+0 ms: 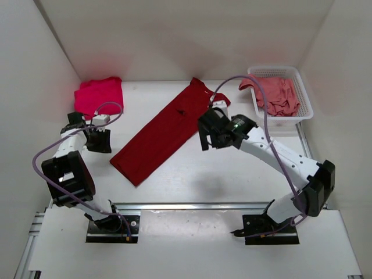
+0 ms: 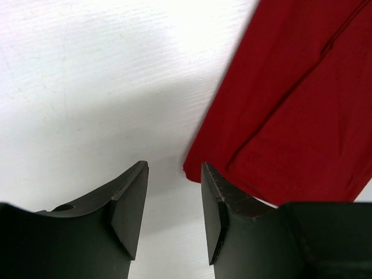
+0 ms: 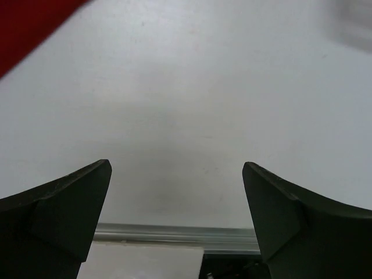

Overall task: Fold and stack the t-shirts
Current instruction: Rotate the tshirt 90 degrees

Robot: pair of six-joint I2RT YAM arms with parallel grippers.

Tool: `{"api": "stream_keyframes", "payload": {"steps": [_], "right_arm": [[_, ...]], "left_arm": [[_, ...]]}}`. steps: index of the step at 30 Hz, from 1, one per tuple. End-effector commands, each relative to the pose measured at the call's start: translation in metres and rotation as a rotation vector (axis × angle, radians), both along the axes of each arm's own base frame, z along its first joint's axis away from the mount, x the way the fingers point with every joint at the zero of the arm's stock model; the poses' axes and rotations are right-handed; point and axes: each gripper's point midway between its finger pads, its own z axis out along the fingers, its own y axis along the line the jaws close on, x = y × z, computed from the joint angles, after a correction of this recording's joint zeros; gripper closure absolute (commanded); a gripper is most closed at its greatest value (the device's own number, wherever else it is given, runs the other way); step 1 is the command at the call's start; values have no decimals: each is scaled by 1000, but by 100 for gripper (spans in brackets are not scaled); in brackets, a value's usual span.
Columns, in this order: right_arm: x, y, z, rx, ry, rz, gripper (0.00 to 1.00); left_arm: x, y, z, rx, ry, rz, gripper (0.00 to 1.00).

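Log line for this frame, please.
crimson shirt: folded strip, centre; pink-red shirt: folded, far left; salmon shirt: in basket; left gripper: open; right gripper: open

The left arm [image 1: 65,170] sits at the left of the overhead frame, elbow folded back, with the left gripper [image 1: 99,140] at mid-left, jaws partly apart. The right arm [image 1: 279,154] stretches from the lower right up toward centre, where the right gripper [image 1: 210,143] has its jaws spread wide.

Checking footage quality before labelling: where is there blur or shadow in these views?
Top external: sharp, one soft shadow on the white table. Left wrist: dark crimson cloth t-shirt crisp, folds readable. Right wrist: that shirt's corner at top left blurred.
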Motion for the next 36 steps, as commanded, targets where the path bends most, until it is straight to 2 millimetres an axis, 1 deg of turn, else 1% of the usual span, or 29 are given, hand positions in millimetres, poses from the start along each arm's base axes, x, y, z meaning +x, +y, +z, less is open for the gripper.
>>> {"api": "stream_keyframes", "payload": {"steps": [1,2,3,4,5,6,7,8,9,10,11,12,13,14,15,16,17,18,21,22,24,26,27,28,29,31,32,33,36], "right_arm": [[-8,74,-46,202,61,-19,1],[-13,101,-45,253,81,16,1],[-7,126,-50,267,88,27,1],[-5,157,-52,296,96,59,1],[-8,174,-53,300,97,86,1],[-3,202,-53,322,92,97,1],[5,223,-52,345,86,106,1],[1,237,-70,329,122,124,1],[3,256,-54,376,114,147,2],[6,268,-59,366,123,148,5],[2,279,-74,347,145,156,6],[-2,290,-58,362,136,187,8],[-2,306,-57,377,132,202,10],[-6,317,-59,385,155,210,13],[-14,318,-64,369,185,221,16],[-16,327,-71,373,200,224,17],[-22,327,-86,348,235,217,19],[-26,327,-86,344,256,212,19],[-31,319,-101,303,304,158,19],[-36,321,-102,303,306,154,19],[-40,326,-100,312,302,174,19],[-51,330,-107,309,319,187,19],[-49,331,-106,324,327,176,18],[-57,329,-111,308,350,180,19],[-59,326,-116,294,359,168,19],[-71,323,-121,265,382,174,19],[-74,324,-125,260,388,172,19],[-73,322,-127,258,400,166,19],[-82,318,-144,227,454,144,18]], "left_arm": [[2,-10,2,-55,-18,38,47],[1,-13,3,-63,-18,39,48],[6,-14,4,-68,-25,38,48],[7,-18,4,-79,-23,49,48],[9,-21,7,-77,-33,42,48],[13,-25,10,-92,-47,50,48],[15,-29,14,-106,-57,58,48],[16,-31,18,-118,-64,73,48],[16,-33,20,-133,-65,81,48],[18,-30,21,-153,-68,116,48],[19,-25,25,-174,-81,150,48],[18,-25,28,-194,-82,176,47],[19,-21,31,-209,-99,197,47],[18,-15,32,-222,-102,233,47],[18,-13,32,-224,-105,247,47],[16,-10,31,-231,-100,269,47],[15,-9,33,-234,-101,275,47],[11,-5,29,-225,-87,287,47],[13,3,35,-185,-108,323,46],[14,12,39,-175,-137,353,47],[12,36,46,-196,-187,483,48],[15,50,61,-227,-269,541,45],[13,57,62,-230,-275,571,45],[13,58,65,-226,-294,566,44],[12,60,66,-209,-305,567,44],[13,53,66,-178,-309,520,45],[13,55,67,-152,-317,517,44],[12,52,63,-148,-310,507,44],[13,45,61,-160,-314,492,45]]}}
